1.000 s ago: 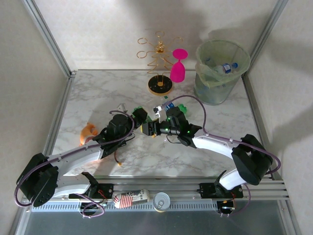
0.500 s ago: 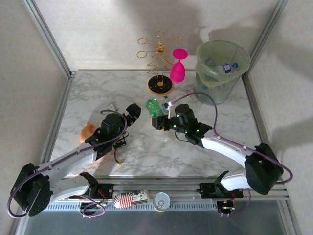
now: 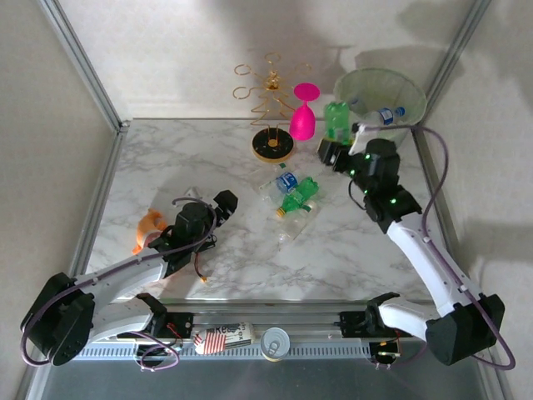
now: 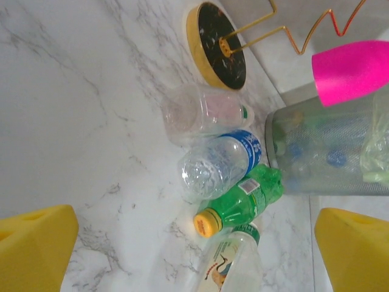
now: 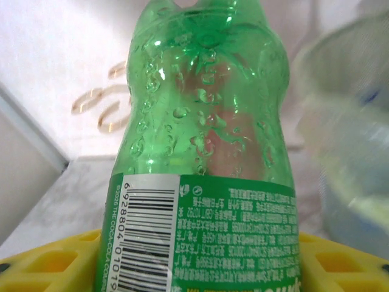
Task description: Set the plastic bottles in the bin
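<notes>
My right gripper [image 3: 331,152] is shut on a green plastic bottle [image 3: 336,119], held upside down just left of the bin [image 3: 414,87]. In the right wrist view the green bottle [image 5: 206,152] stands between the yellow pads [image 5: 48,261], with the bin [image 5: 355,140] blurred at right. A blue-capped bottle [image 3: 385,114] lies inside the bin. Mid-table lie a blue-labelled clear bottle [image 4: 219,164], a green bottle [image 4: 243,201] with an orange cap, a clear bottle [image 4: 200,112] and a bird-labelled one [image 4: 228,267]. My left gripper [image 3: 218,202] is open, short of them.
A gold wire rack [image 3: 273,146] and a pink wine glass [image 3: 303,117] stand at the back, left of the bin. An orange object [image 3: 150,225] lies by my left arm. A metal can [image 3: 275,342] and a red-striped item [image 3: 223,337] rest on the near rail.
My right arm has carried the green bottle from mid-table up and back-right to the bin's side. My left gripper has opened wide and drawn back to the left.
</notes>
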`<state>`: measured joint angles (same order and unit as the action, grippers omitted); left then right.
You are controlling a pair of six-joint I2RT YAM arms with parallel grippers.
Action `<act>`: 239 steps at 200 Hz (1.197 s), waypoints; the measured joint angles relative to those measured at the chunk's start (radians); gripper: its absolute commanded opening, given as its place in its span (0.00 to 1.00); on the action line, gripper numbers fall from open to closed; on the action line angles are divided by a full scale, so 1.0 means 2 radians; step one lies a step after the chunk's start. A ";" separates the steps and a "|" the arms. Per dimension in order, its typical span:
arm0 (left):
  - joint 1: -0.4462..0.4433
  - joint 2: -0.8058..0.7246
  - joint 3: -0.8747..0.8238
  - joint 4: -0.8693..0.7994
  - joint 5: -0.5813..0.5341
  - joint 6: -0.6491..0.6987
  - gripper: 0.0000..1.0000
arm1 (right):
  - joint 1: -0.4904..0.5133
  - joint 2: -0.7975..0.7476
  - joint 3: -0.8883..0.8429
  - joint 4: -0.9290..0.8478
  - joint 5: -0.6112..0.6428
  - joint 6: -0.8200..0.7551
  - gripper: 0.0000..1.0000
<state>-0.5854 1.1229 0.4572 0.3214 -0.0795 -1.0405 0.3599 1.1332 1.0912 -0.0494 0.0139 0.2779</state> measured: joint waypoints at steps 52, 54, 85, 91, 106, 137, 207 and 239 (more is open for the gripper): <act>-0.002 0.033 -0.014 0.031 0.044 -0.011 1.00 | -0.089 0.066 0.127 0.000 0.006 -0.002 0.55; -0.002 0.034 -0.014 0.032 0.045 -0.011 1.00 | -0.092 0.072 0.132 0.000 0.006 -0.002 0.55; -0.008 0.039 -0.018 0.039 0.058 -0.017 1.00 | -0.127 0.144 0.199 -0.020 0.006 -0.001 0.54; -0.009 0.039 -0.019 0.040 0.059 -0.017 1.00 | -0.135 0.157 0.209 -0.026 0.006 -0.001 0.54; -0.010 0.038 -0.023 0.044 0.060 -0.017 1.00 | -0.150 0.180 0.219 -0.036 0.010 0.001 0.54; -0.010 0.033 -0.031 0.044 0.060 -0.018 1.00 | -0.169 0.212 0.221 -0.057 0.031 0.002 0.54; -0.010 0.027 -0.031 0.043 0.059 -0.018 1.00 | -0.193 0.261 0.251 -0.092 0.035 0.012 0.70; -0.011 0.026 -0.031 0.043 0.059 -0.018 0.99 | -0.198 0.270 0.264 -0.105 0.035 0.012 0.91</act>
<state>-0.6067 1.1755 0.3943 0.4072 0.0391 -1.0771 -0.0368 1.6722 1.6196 -0.2584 0.0837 0.3023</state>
